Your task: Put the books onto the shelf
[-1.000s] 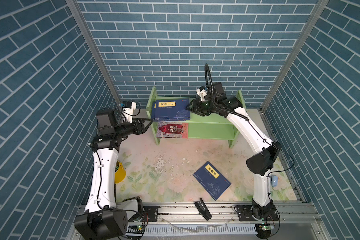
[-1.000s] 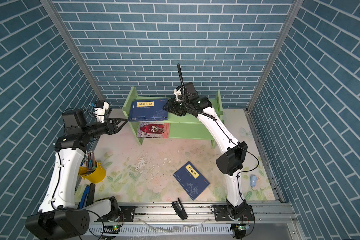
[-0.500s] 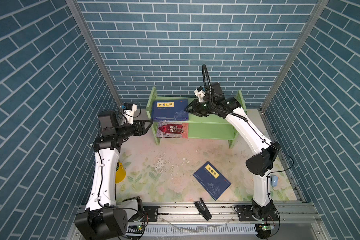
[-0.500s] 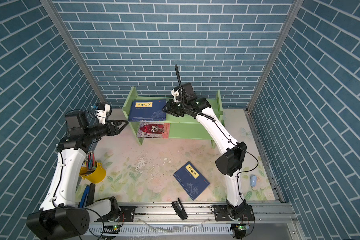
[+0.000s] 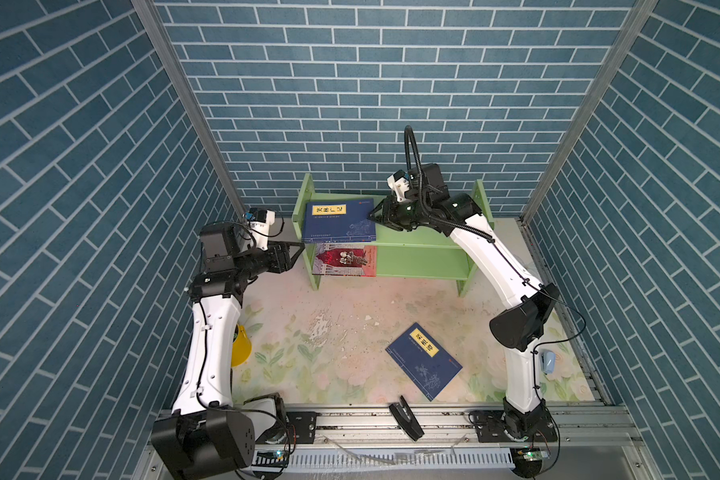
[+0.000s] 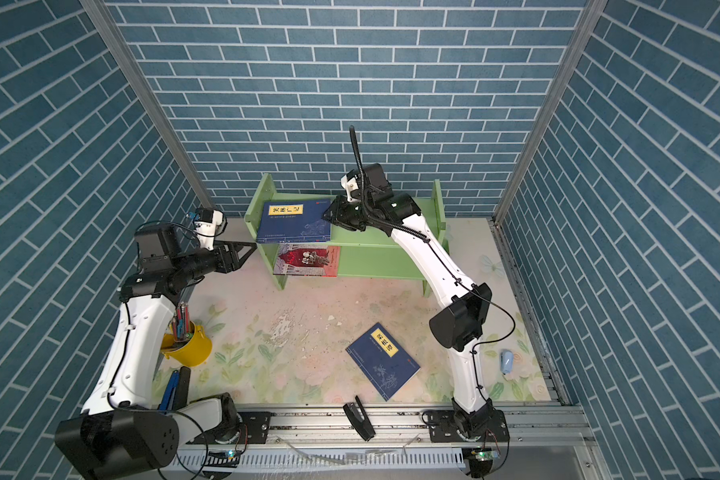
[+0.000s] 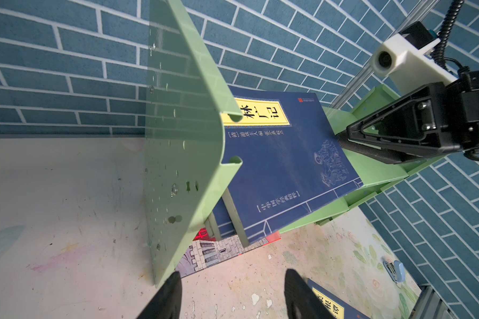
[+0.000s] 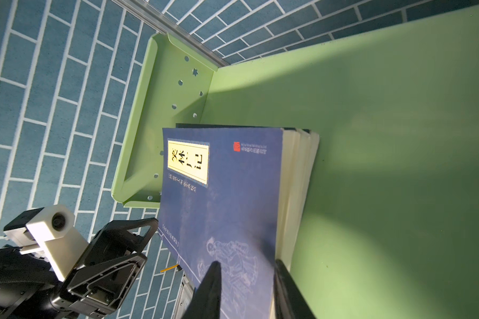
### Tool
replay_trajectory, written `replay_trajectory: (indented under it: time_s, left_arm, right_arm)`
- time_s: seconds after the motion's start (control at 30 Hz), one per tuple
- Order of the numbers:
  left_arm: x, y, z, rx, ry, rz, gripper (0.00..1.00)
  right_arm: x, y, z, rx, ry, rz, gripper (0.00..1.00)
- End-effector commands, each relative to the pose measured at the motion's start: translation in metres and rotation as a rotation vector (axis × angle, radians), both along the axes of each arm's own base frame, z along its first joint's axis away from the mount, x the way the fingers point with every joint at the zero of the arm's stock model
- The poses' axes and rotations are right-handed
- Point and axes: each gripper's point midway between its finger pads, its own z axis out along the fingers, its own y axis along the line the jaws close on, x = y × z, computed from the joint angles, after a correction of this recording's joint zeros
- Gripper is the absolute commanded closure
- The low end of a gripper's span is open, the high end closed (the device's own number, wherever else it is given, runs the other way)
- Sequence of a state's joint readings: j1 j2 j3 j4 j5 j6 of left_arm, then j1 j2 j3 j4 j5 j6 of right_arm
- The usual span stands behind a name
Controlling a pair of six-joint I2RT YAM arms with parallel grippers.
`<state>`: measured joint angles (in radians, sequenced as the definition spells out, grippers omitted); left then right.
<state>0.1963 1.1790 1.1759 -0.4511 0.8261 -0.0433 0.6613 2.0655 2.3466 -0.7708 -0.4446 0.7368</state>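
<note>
Right gripper has slid left, jaws astride the right edge of the stack, grip unclear; left gripper gapes beside the shelf.

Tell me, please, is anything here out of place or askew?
Yes. One blue book lies askew on the table, apart from the shelf. A scraped white patch mars the table's middle.

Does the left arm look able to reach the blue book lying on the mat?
Probably yes: the left claw is open and empty by the shelf, and bare mat lies between it and the blue book.
</note>
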Motion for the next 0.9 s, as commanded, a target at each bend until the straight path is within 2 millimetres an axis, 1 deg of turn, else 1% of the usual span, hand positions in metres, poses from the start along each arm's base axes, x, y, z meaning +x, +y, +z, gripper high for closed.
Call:
replay_trajectory:
  time_s: [0.0,0.27,0.5,0.6,0.7,0.87]
  left_arm:
    - [0.003,-0.002,-0.006,0.029,-0.017,-0.015,0.40]
    - [0.002,-0.011,-0.010,0.051,-0.026,-0.053,0.42]
    - [0.011,-0.012,-0.016,0.091,-0.028,-0.034,0.42]
    - [0.017,-0.007,-0.018,0.105,-0.024,-0.001,0.42]
    - [0.021,-0.002,-0.015,0.118,-0.039,0.033,0.42]
    - [0.025,0.003,-0.012,0.119,-0.053,0.069,0.42]
  right_arm:
    - [-0.001,0.011,0.008,0.046,0.003,0.018,0.67]
    - [0.002,0.013,0.010,0.056,0.003,0.012,0.69]
    - [0.000,0.014,0.012,0.068,0.010,0.018,0.70]
    - [-0.001,0.011,0.015,0.059,-0.001,0.015,0.67]
    - [-0.004,0.005,0.018,0.038,-0.019,0.008,0.65]
    - [-0.009,-0.008,0.024,-0.002,-0.055,-0.009,0.64]
